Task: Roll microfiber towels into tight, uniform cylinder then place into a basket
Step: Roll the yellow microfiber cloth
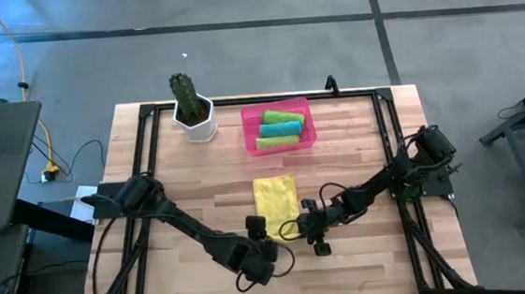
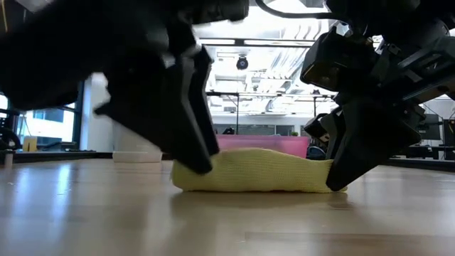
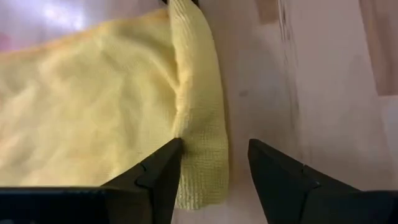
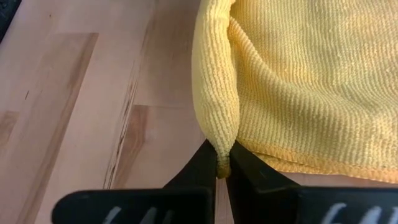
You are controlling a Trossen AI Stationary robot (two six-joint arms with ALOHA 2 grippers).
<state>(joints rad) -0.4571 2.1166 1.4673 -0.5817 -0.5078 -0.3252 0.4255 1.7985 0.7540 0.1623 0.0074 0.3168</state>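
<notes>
The yellow towel (image 1: 275, 199) lies spread on the wooden table, with its near edge turned over into a narrow rolled fold (image 3: 200, 118). My left gripper (image 3: 214, 155) stands open at the fold's left end, one finger on either side of it. My right gripper (image 4: 221, 163) is shut on the fold's right end. At the far side of the table stands the pink basket (image 1: 248, 135), with a teal roll (image 1: 282, 129) lying between two green rolls (image 1: 282, 115). My left gripper slants down from the near side with its fingers astride the fold's left end. One fingertip (image 3: 174, 149) lies on the flat cloth beside the fold, and the other (image 3: 258, 152) is over bare wood. My right gripper pinches the tip of the fold's right end (image 4: 219, 149) between its two fingertips, slanting down from the right. The towel stays on the table, slack.
A white pot with a cactus (image 1: 192, 113) stands at the far left, beside the basket. Bare wood lies to the left and right of the yellow towel. A black frame (image 1: 147, 114) runs around the table top.
</notes>
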